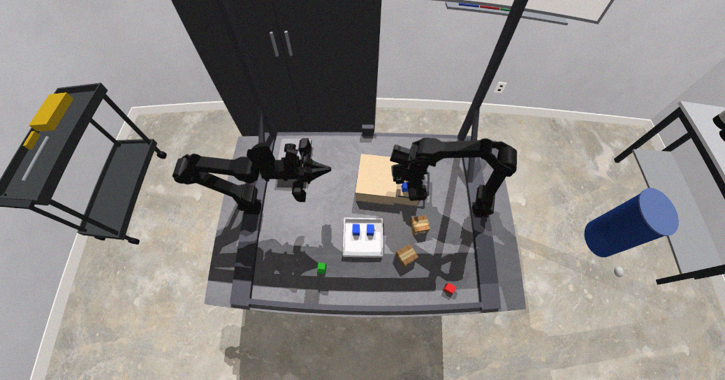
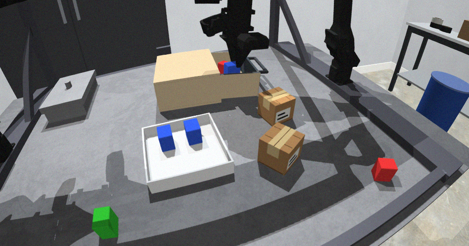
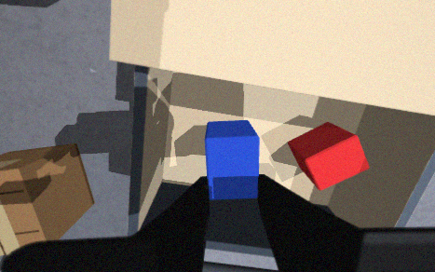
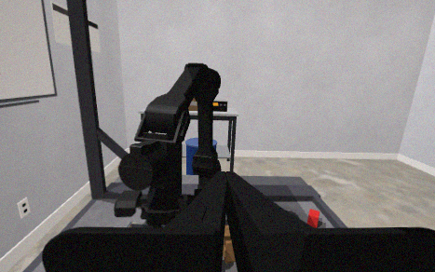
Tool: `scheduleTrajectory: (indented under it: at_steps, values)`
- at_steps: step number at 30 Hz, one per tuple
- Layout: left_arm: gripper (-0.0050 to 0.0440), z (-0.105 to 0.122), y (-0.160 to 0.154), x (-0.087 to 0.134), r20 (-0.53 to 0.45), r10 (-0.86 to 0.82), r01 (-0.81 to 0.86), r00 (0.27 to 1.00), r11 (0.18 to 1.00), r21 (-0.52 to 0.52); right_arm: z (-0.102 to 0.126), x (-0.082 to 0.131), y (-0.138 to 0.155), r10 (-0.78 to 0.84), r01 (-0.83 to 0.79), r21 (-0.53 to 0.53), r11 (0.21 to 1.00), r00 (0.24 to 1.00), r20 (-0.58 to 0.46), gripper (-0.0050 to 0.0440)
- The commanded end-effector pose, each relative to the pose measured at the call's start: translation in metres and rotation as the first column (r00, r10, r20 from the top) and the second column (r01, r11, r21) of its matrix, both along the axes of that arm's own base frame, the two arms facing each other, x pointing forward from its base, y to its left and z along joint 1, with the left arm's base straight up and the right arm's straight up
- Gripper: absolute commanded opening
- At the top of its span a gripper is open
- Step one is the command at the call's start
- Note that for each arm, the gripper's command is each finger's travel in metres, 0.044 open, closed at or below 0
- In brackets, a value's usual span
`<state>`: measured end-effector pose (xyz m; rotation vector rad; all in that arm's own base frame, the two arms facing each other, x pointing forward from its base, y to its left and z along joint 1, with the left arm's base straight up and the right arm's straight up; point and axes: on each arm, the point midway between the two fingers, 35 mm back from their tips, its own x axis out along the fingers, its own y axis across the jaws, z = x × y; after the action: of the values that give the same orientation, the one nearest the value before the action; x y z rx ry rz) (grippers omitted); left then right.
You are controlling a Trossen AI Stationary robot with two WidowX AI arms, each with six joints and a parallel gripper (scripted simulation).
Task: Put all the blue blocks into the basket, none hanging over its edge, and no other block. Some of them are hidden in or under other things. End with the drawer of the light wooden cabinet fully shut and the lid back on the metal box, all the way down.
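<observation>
one blue block (image 1: 404,186) (image 2: 232,67) (image 3: 233,160), likely light and stiff, is pinched at its sides by my left gripper (image 1: 400,177) (image 2: 238,65) (image 3: 232,183).

Two blue blocks (image 1: 355,229) sit inside the white basket (image 1: 362,256); a green block (image 1: 321,267) lies outside.

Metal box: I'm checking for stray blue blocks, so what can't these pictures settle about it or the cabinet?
- Metal box: inside hidden by its lid, exterior view; mostly under the arm, top view.
- Cabinet: the drawer's back end, covered by the cabinet top, left wrist view.
</observation>
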<state>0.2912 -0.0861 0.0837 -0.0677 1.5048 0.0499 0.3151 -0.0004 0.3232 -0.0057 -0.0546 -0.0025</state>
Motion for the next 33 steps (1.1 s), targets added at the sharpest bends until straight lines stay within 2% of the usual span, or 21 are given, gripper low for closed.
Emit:
scheduleTrajectory:
  at_steps: [1, 23, 30, 33]
  values:
    - [-0.0050, 0.020, -0.001, 0.006, 0.045, -0.001, 0.001, 0.999, 1.000, -0.014, 0.015, -0.004, 0.001, 0.003, -0.003, -0.002, 1.000, 0.999, 0.039, -0.0050]
    - [-0.0050, 0.046, 0.000, 0.005, 0.045, -0.001, 0.001, 0.999, 1.000, -0.015, 0.015, -0.004, 0.001, 0.003, -0.003, -0.002, 1.000, 0.999, 0.039, -0.0050]
    - [-0.0050, 0.093, -0.001, 0.005, 0.069, 0.001, 0.000, 0.998, 1.000, -0.021, 0.015, -0.004, 0.001, 0.003, -0.003, -0.002, 1.000, 0.999, 0.039, -0.0050]
    - [-0.0050, 0.109, 0.000, -0.001, 0.039, 0.001, 0.000, 0.999, 1.000, -0.013, 0.015, -0.004, 0.001, 0.003, -0.003, -0.002, 1.000, 0.999, 0.039, -0.0050]
